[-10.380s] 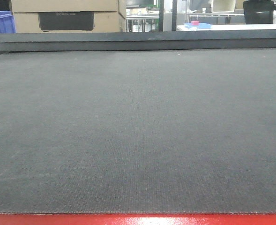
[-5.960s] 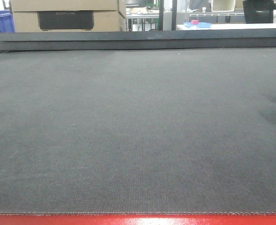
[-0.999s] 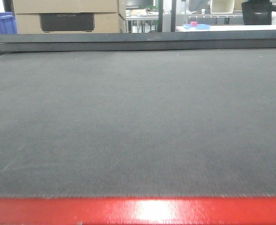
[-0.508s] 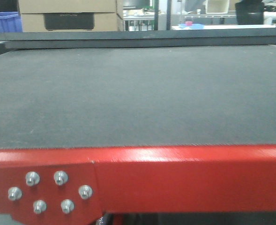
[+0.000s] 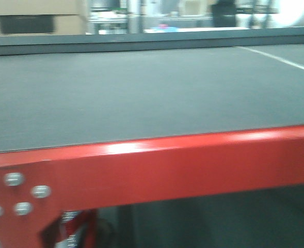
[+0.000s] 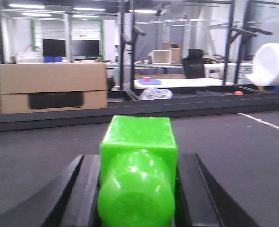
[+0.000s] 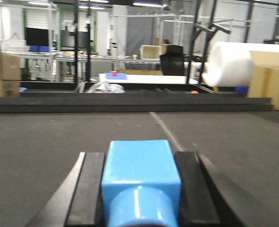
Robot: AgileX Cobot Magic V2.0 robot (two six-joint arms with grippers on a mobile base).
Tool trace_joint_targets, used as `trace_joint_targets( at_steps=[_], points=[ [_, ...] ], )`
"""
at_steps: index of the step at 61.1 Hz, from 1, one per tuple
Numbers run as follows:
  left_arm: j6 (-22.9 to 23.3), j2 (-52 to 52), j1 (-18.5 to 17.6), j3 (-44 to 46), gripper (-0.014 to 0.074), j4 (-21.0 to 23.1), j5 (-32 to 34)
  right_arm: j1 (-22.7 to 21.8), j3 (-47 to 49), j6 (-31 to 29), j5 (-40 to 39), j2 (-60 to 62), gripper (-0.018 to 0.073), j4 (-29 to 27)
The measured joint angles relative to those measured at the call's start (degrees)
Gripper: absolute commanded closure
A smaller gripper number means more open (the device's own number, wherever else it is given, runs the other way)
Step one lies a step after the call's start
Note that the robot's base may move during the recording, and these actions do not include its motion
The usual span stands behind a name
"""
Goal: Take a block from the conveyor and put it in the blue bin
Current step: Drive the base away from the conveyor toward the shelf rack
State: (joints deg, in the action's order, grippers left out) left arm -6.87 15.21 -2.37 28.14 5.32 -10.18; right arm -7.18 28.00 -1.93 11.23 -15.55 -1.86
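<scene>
Green block (image 6: 137, 137) clamped in left gripper (image 6: 138, 158); blue block (image 7: 140, 172) clamped in right gripper (image 7: 139, 156). Conveyor (image 5: 141, 93) belt lies ahead of both; front view blurred.

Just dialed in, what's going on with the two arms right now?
Both arms are loaded. The left gripper is closed on a green block, and the right gripper on a blue block, with the dark conveyor stretching ahead of each. The blurred front view shows no block on the belt.

Green block (image 6: 138, 156), blue block (image 7: 140, 172), dark grey conveyor (image 5: 141, 93), red frame (image 5: 193, 165)
</scene>
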Motion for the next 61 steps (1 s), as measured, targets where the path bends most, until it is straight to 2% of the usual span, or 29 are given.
trace_joint_targets(
  at_steps=[61],
  points=[
    [0.0, 0.0, 0.0, 0.0, 0.0707, 0.0, 0.0, 0.0, 0.0, 0.0, 0.0, 0.0, 0.0721, 0.0]
  ],
)
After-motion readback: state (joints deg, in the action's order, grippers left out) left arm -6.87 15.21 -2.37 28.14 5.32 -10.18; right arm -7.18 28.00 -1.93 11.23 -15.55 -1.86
